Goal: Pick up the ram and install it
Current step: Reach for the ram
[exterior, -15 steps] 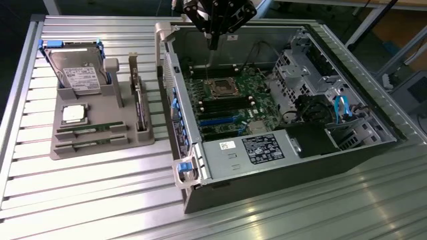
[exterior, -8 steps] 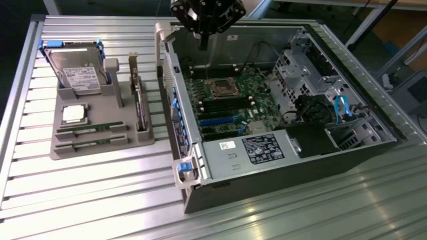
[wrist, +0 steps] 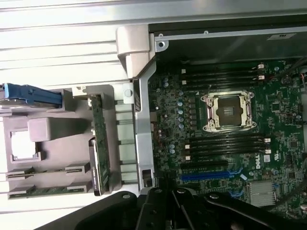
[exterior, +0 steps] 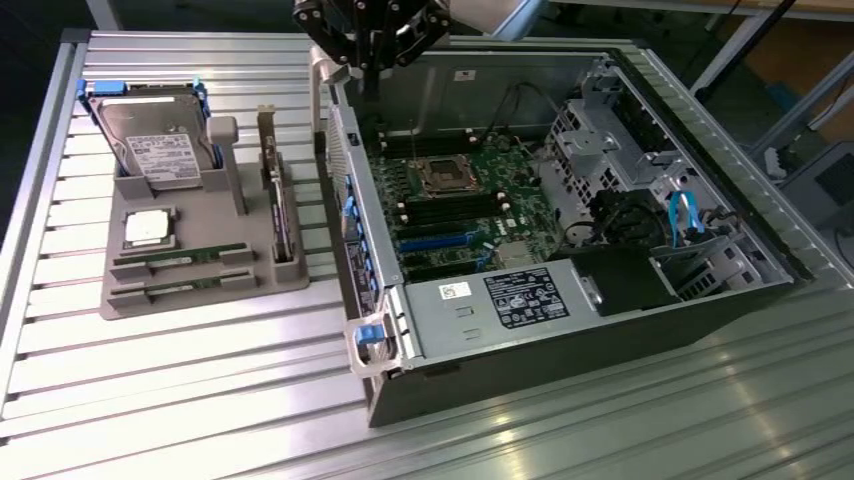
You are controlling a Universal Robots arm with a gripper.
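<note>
- A gray tray (wrist: 45,130) is seen beside the open computer case (wrist: 144,124).
- The ram (wrist: 45,191) is stood on edge in a tray slot, with a second stick (wrist: 48,173) alongside.
- An upright card (wrist: 99,139) is held between these and the case wall.
- The open processor socket (wrist: 228,111) is flanked by dark memory slots (wrist: 225,143).
- The gripper (wrist: 175,211) is shown as a dark mass at the frame's edge.

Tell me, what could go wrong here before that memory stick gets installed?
1. The ram sticks sit low in the gray holder, close to an upright card; the gripper might bump that card.
2. The memory slots flank the open processor socket; a misaligned stick could hit it.
</note>
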